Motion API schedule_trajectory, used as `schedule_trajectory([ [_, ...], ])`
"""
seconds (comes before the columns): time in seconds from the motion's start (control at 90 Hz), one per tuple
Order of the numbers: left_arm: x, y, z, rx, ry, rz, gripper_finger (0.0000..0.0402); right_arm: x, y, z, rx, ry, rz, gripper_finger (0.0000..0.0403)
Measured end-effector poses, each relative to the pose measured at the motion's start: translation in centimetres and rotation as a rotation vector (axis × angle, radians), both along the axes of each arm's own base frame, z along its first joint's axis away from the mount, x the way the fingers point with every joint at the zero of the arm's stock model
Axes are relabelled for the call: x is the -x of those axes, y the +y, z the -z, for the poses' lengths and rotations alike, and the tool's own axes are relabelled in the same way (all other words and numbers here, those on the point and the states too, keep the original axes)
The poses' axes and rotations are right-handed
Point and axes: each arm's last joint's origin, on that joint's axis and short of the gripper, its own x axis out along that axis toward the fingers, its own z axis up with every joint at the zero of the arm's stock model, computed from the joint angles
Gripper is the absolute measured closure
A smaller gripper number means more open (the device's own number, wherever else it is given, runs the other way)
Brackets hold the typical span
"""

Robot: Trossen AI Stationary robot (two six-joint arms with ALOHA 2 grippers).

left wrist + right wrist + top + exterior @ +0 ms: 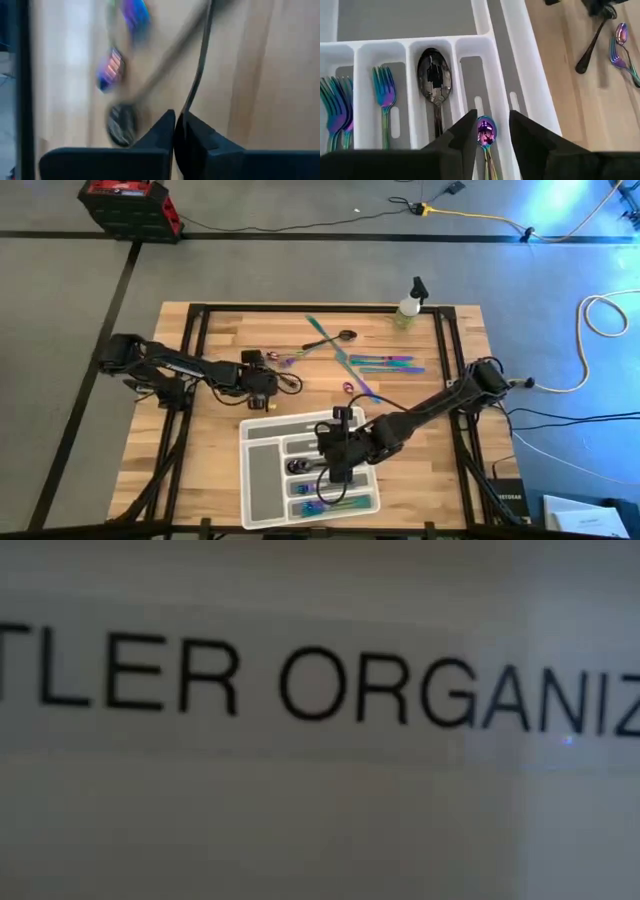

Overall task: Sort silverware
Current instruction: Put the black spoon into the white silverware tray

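Silverware (375, 363) lies partly loose on the far middle of the wooden surface (220, 470) and partly sorted in the white tray (262, 480) at the near edge. In the right wrist view, the tray compartments hold iridescent forks (384, 95), a dark spoon (434, 80) and a small iridescent spoon (486, 131). The right tool (489, 134) hangs over the tray, its fingers parted on either side of the small spoon's bowl; whether they touch it cannot be told. The left tool (176, 131) sits left of the loose pieces, its fingers closed on a dark spoon; just ahead of it lie a dark utensil (122, 122) and blurred iridescent pieces (111, 70). A spray bottle (409, 304) stands at the far edge. The low view shows only blurred printed lettering (320, 685).
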Motion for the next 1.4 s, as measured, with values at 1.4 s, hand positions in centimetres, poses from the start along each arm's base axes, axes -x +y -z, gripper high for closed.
schedule_trajectory([
  [1.4,-3.9,-5.4,-5.9,1.155,-0.489,-0.081,0.0394,-3.7,0.9,2.4,0.773,-0.105,-0.424,0.0231],
])
